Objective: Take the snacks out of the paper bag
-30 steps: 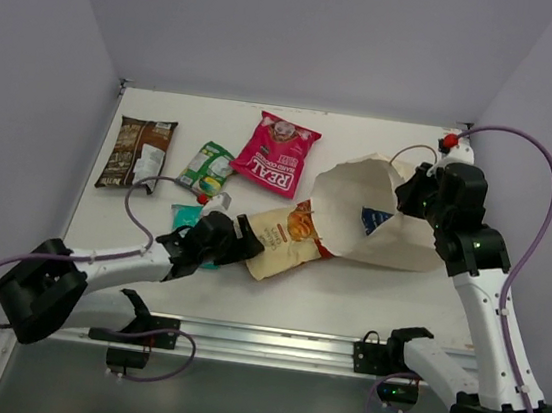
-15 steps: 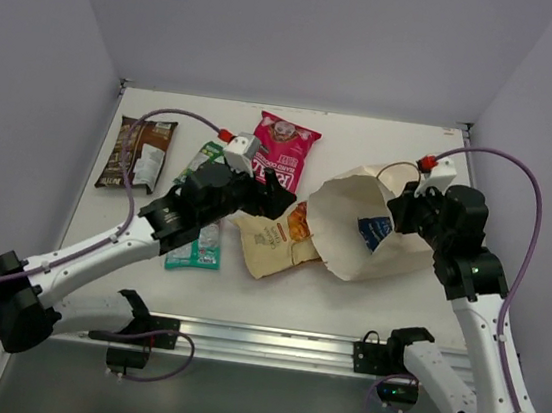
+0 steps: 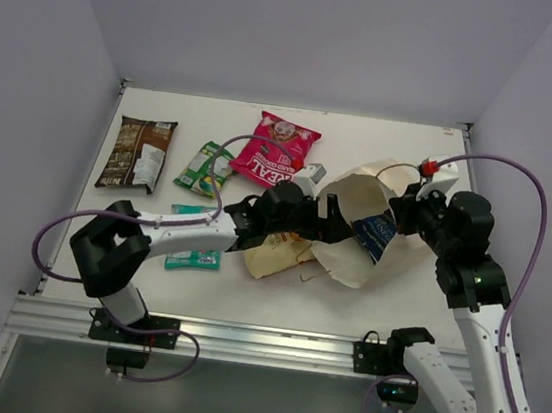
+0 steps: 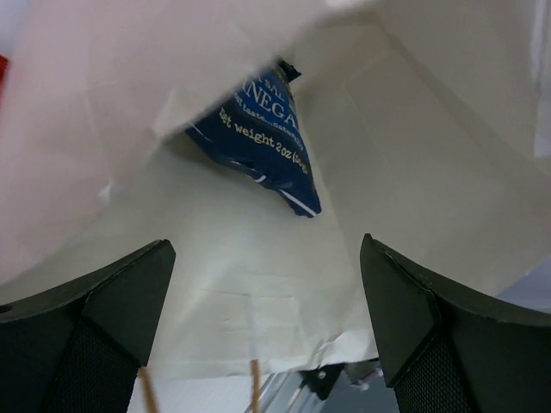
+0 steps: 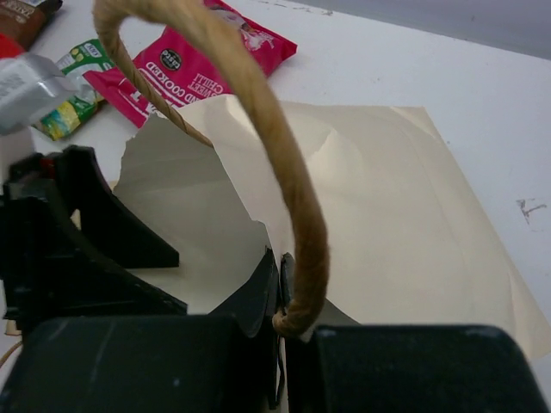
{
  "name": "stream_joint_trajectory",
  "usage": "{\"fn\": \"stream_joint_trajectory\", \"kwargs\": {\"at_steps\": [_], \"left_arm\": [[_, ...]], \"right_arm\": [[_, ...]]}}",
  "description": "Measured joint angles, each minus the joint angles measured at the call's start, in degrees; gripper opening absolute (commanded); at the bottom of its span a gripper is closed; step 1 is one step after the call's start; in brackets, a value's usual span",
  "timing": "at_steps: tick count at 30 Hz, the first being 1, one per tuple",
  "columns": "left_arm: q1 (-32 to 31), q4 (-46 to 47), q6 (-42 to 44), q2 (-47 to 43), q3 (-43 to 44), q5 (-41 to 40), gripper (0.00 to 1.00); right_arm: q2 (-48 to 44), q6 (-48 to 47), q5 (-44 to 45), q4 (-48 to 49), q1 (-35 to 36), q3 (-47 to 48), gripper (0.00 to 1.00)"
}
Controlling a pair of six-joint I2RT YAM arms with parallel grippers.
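On a white table [image 3: 384, 144] between two robot arms, the bag [image 3: 348, 264] lies on its side right of centre, its mouth turned toward the left edge and held agape. The left gripper [image 3: 339, 224] sits at that mouth with its fingers [image 4: 112, 301] spread wide. Seen from the left wrist, the black pads frame the bag's cream interior [image 4: 413, 155], where the blue packet [image 4: 263, 138] lies deep inside, clear of both pads and partly under a fold of paper. From above, the same blue packet [image 3: 375, 234] shows through the opening. The right gripper [image 3: 403, 214], at the bag's far rim, has its fingers [image 5: 263, 297] pressed together on the paper edge where the brown cord handle [image 5: 284, 172] is rooted, and the cord loops up in front of the right wrist camera. Five packets lie out on the table. The brown one [image 3: 137, 152] is near the left edge, the small green one [image 3: 206, 163] just right of it, and the magenta one [image 3: 275, 151] beyond the left arm toward the far edge. The teal one [image 3: 192, 257] is partly hidden under that arm nearer the front edge. The chips packet [image 3: 272, 256] rests just outside the bag's mouth, partly covered by the left wrist.
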Motion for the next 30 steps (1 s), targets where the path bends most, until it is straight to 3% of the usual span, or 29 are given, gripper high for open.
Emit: {"fn": "stream_joint_trajectory", "kwargs": {"at_steps": [10,19,24,28,29,30], "left_arm": [[-1.84,2.12,-13.77,16.0,8.63,-0.28,0.98],[-1.86,2.1,-18.8,27.26,19.26,-2.16,0.86],[-1.88,2.47,-20.63,31.8,23.12,-2.34,0.64],[-1.95,2.93,-21.84,34.14,23.8,-2.25,0.26],[-1.95,2.95,-21.9,34.53,23.8,-2.16,0.08],[-1.92,2.97,-21.86,34.77,23.8,-2.05,0.01]], "right_arm": [[-0.02,6.91,0.13,3.76,0.0,-3.96,0.0],[-0.79,12.68,-2.01,7.3,-0.02,-7.93,0.0],[-1.46,15.3,-3.3,8.11,-0.07,-9.25,0.0],[-1.64,16.15,-4.04,8.28,-0.07,-10.05,0.0],[-1.73,16.2,-4.13,8.28,-0.07,-10.21,0.0],[-1.79,16.2,-4.11,8.28,-0.07,-10.27,0.0]]}}
